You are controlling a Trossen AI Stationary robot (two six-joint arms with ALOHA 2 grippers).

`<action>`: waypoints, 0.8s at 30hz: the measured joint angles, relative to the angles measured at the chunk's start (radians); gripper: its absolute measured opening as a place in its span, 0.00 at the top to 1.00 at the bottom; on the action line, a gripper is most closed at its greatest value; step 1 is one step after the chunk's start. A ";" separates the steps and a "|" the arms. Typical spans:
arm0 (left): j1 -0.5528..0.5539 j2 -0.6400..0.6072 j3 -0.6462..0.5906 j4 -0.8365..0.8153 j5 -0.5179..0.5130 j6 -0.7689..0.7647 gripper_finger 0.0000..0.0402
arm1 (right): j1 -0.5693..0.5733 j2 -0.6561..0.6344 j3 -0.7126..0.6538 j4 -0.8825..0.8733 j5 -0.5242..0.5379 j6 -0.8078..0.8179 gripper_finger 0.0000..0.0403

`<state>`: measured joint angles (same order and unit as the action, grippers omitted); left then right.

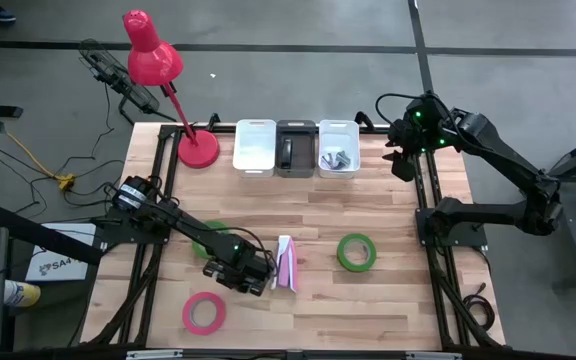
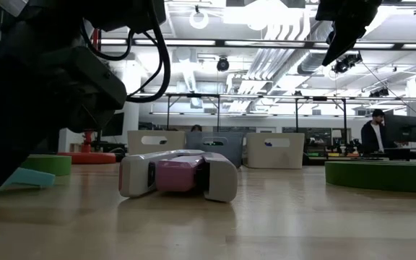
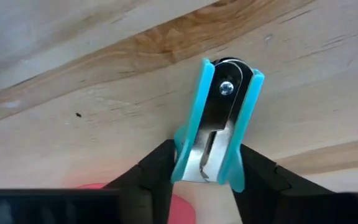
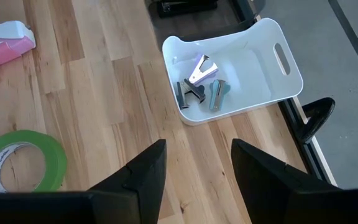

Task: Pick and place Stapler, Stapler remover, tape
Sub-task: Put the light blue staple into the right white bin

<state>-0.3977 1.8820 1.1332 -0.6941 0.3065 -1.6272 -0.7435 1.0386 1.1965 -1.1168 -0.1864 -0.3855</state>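
1. Mid-task on the wooden desk [image 1: 388,210]: left pincer [image 1: 255,278] low at the near centre, clenched on a teal staple remover [image 3: 219,124], just left of the pink-and-white stapler [image 1: 286,264] lying unsorted.
2. Right pincer [image 4: 194,168] released and holding nothing, raised above the far right edge near the bins.
3. Already sorted, by the look of it: several staple removers in the right white bin [image 4: 278,93], a dark item in the middle grey bin [image 1: 296,148]; left white bin [image 1: 254,146] apparently bare.
4. Left to place: the held remover, the stapler, a pink tape roll [image 1: 204,313] near left, a green roll [image 1: 356,251] right of centre, another green roll [image 1: 208,238] partly under the left arm.
5. Only partly legible writing: "SA4" on a sheet [image 1: 60,262] on the floor, left.
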 joint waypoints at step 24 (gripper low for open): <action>-0.003 0.000 0.001 -0.035 -0.051 0.136 0.77 | 0.000 0.003 -0.001 0.106 -0.256 -0.008 0.57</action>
<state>-0.4004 1.8820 1.1343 -0.7287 0.2560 -1.4914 -0.7433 1.0412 1.1957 -1.0113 -0.4419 -0.3939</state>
